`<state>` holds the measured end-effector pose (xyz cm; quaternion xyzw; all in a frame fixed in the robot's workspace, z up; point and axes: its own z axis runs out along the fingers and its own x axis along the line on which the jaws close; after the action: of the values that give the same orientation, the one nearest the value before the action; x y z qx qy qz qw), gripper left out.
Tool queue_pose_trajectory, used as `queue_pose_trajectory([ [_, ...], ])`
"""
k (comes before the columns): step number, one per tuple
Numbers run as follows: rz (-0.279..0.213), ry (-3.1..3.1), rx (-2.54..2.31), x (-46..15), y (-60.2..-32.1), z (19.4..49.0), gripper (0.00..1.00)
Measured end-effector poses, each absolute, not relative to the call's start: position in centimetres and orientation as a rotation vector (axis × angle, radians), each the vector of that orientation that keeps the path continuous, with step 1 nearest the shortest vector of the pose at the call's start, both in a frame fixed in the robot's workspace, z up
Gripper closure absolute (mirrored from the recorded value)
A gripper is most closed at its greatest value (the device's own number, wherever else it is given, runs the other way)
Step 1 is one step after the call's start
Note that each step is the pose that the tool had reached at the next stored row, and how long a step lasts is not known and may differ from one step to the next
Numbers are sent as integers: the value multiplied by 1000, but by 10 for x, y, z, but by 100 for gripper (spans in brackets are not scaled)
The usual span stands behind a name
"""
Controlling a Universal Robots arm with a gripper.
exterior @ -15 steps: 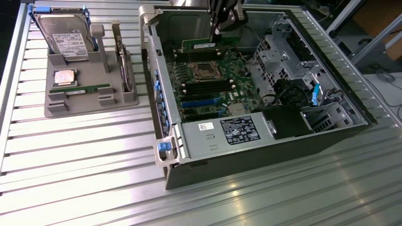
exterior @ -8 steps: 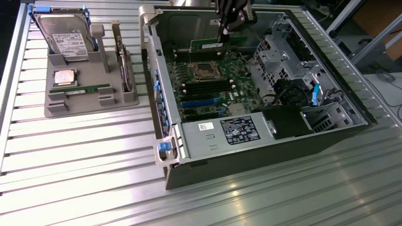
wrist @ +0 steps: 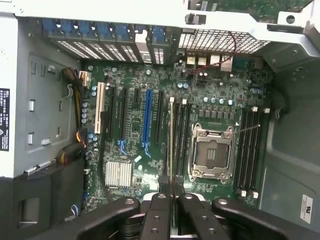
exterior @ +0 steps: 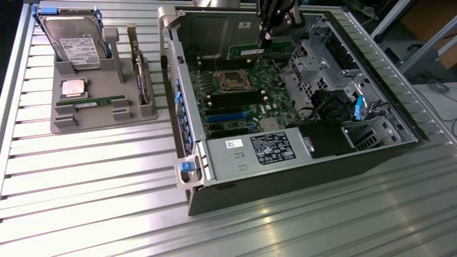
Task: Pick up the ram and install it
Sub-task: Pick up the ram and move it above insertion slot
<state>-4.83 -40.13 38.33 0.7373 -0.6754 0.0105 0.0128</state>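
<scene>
My gripper [exterior: 266, 35] hangs over the open computer case [exterior: 214, 160], shut on the ram [exterior: 260, 51], a long green stick held edge-down above the motherboard [exterior: 243, 101]. In the wrist view the gripper [wrist: 171, 189] pinches the ram [wrist: 171, 142], seen edge-on as a thin pale line. It runs along the black memory slots [wrist: 183, 140] beside the bare processor socket [wrist: 211, 152]. Whether the stick touches a slot I cannot tell. A second green stick [exterior: 90, 101] lies in the grey holder tray [exterior: 100, 124] on the exterior view's left.
The tray also carries a hard drive [exterior: 75, 40], a square silver processor chip [exterior: 74, 87] and an upright expansion card [exterior: 141, 75]. Inside the case sit a power supply [exterior: 260, 150], a drive cage [exterior: 318, 53] and cables [exterior: 325, 101]. More memory slots [wrist: 250, 145] flank the socket.
</scene>
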Motion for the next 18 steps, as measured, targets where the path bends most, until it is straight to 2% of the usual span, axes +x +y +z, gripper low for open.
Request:
queue_pose_trajectory([
  [18,33,-2105,2298,-17,-401,382,87],
])
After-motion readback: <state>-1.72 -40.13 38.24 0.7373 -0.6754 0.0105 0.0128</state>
